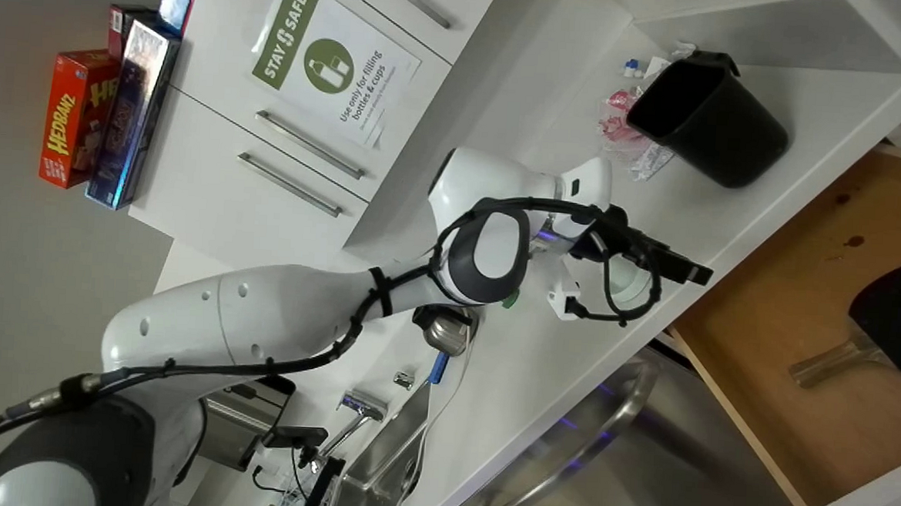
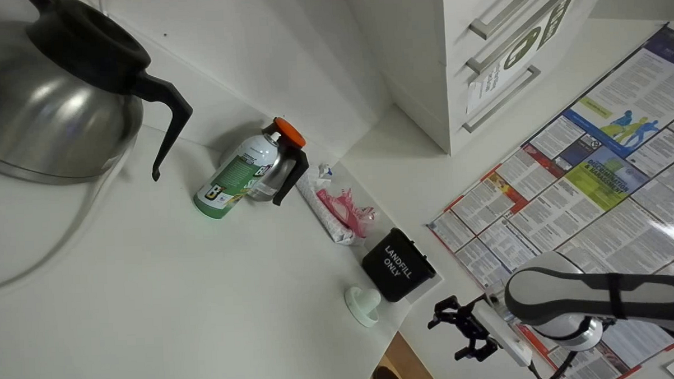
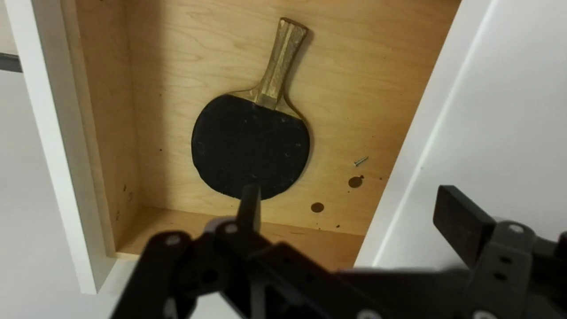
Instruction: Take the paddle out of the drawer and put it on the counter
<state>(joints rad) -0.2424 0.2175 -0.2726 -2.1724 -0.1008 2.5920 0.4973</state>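
The paddle [image 3: 250, 146] lay flat inside the open drawer [image 3: 363, 88], its black blade just left of centre in the wrist view and its wooden handle angled toward the top of the frame. A small screw [image 3: 361, 161] and some brown spots [image 3: 355, 182] showed on the drawer bottom, right of centre. The pincer [image 3: 350, 212] had its jaws spread wide: one finger, at lower centre, hid a little of the blade's lower edge from that camera, and the other, at lower right, showed in front of the white worktop [image 3: 500, 110].

In an exterior view, the arm [image 1: 263, 305] extended from the lower left to right of centre; the paddle was cut off by the right edge of the frame, its handle toward the lower left. In an exterior view, a black bin [image 2: 398, 266] lettered "LANDFILL ONLY" stood right of centre, with a pale green domed piece [image 2: 362, 305] just beside it. A green and white spray can [image 2: 237, 176] stood near the upper middle, partly in front of an orange-lidded steel jug [image 2: 277, 172].
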